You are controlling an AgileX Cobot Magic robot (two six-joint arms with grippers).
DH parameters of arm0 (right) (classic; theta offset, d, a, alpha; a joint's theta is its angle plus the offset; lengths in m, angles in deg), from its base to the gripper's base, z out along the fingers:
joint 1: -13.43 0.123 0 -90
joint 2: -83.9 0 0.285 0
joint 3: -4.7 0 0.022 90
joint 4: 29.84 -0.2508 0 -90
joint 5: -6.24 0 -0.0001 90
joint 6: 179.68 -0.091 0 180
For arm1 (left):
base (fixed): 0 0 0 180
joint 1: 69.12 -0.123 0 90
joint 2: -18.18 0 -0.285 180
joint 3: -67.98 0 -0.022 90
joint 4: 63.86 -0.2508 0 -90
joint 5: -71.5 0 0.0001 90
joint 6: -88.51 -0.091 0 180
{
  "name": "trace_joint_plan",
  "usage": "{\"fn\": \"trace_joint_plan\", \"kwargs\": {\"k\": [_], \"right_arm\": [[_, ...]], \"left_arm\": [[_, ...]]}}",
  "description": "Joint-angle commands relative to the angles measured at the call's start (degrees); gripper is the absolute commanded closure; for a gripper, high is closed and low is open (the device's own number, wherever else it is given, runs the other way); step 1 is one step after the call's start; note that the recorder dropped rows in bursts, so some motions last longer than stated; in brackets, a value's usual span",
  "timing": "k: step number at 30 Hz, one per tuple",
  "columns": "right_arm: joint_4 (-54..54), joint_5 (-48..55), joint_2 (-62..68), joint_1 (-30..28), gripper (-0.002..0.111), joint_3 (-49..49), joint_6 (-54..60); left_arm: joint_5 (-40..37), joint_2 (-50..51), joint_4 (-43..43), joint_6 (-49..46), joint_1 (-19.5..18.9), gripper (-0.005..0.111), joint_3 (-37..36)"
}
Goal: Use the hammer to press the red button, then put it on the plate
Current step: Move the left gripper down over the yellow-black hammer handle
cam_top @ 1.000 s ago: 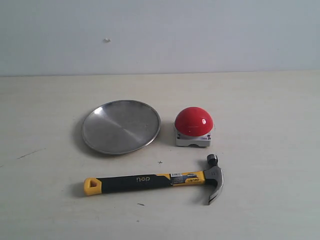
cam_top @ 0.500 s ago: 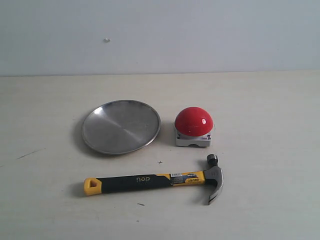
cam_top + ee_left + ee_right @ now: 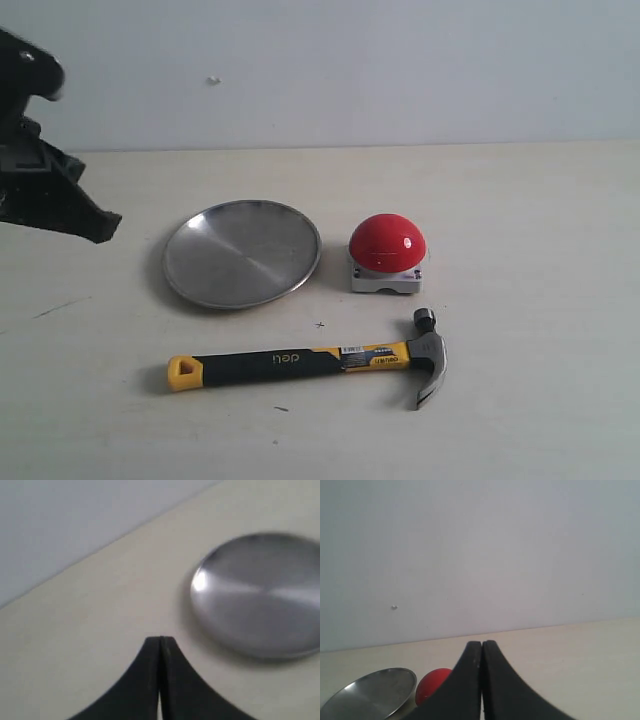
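I judge nothing is done yet: the hammer (image 3: 300, 360) lies ungrasped on the near side of the counter (image 3: 530, 250), its head to the right, near the red button (image 3: 387, 243). The plate (image 3: 242, 252) sits left of the button. My left hand (image 3: 160, 642) hangs left of the plate, fingers together and empty. My right hand (image 3: 482, 645) is likewise pressed together. Nothing blocks the handle.

Plate (image 3: 242, 253): brushed metal, shiny, streaky glare. Red button (image 3: 387, 242) right of the plate: glossy dome, matt grey base. Hammer (image 3: 310, 362) in front of the plate: dark metal head, matt black grip. Table (image 3: 530, 220): pale, matt. My left gripper (image 3: 160, 642): smooth matt black.
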Motion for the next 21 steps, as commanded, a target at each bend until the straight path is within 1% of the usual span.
{"fn": "trace_joint_plan", "kwargs": {"k": [1, 3, 4, 5, 6, 7, 8, 9, 10, 11, 12, 15, 16, 18, 21], "right_arm": [[-0.26, -0.81, -0.32, -0.25, 0.108, 0.31, 0.33], [-0.26, -0.81, -0.32, -0.25, 0.108, 0.31, 0.33], [-0.26, -0.81, -0.32, -0.25, 0.108, 0.31, 0.33], [-0.26, -0.81, -0.32, -0.25, 0.108, 0.31, 0.33], [-0.26, -0.81, -0.32, -0.25, 0.108, 0.31, 0.33], [-0.26, -0.81, -0.32, -0.25, 0.108, 0.31, 0.33], [-0.26, -0.81, -0.32, -0.25, 0.108, 0.31, 0.33], [-0.26, -0.81, -0.32, -0.25, 0.108, 0.31, 0.33], [-0.26, -0.81, -0.32, -0.25, 0.108, 0.31, 0.33], [-0.26, -0.81, -0.32, -0.25, 0.108, 0.31, 0.33], [-0.26, -0.81, -0.32, -0.25, 0.108, 0.31, 0.33], [-0.26, -0.81, -0.32, -0.25, 0.108, 0.31, 0.33], [-0.26, -0.81, -0.32, -0.25, 0.108, 0.31, 0.33], [-0.26, -0.81, -0.32, -0.25, 0.108, 0.31, 0.33], [-0.26, -0.81, -0.32, -0.25, 0.108, 0.31, 0.33]], "left_arm": [[-23.98, 6.39, 25.97, -36.80, 0.99, 0.107, 10.03], [-31.93, 8.89, 40.23, -51.59, 0.99, 0.107, 14.19], [-34.03, 10.37, 49.39, -60.47, 0.99, 0.107, 16.65], [-33.09, 11.47, 58.19, -65.56, 1.38, 0.107, 18.48], [-30.00, 12.52, 66.23, -71.61, 2.34, 0.107, 19.46], [-26.80, 13.20, 71.23, -76.10, 3.58, 0.107, 19.64], [-23.13, 14.30, 75.43, -82.97, 5.46, 0.107, 19.64], [-19.36, 15.62, 78.27, -87.57, 7.86, 0.107, 19.64], [-16.18, 17.60, 78.61, -89.05, 10.73, 0.104, 19.94], [-14.49, 19.49, 78.20, -88.79, 12.74, 0.099, 20.81], [-14.11, 22.38, 77.81, -88.05, 14.33, 0.091, 22.47], [-15.55, 27.93, 77.07, -84.92, 15.85, 0.072, 26.66], [-16.29, 29.50, 76.56, -83.85, 16.11, 0.068, 27.89], [-18.27, 33.20, 75.17, -81.76, 16.78, 0.064, 30.83], [-19.76, 37.89, 72.70, -81.01, 18.00, 0.064, 34.11]]}}
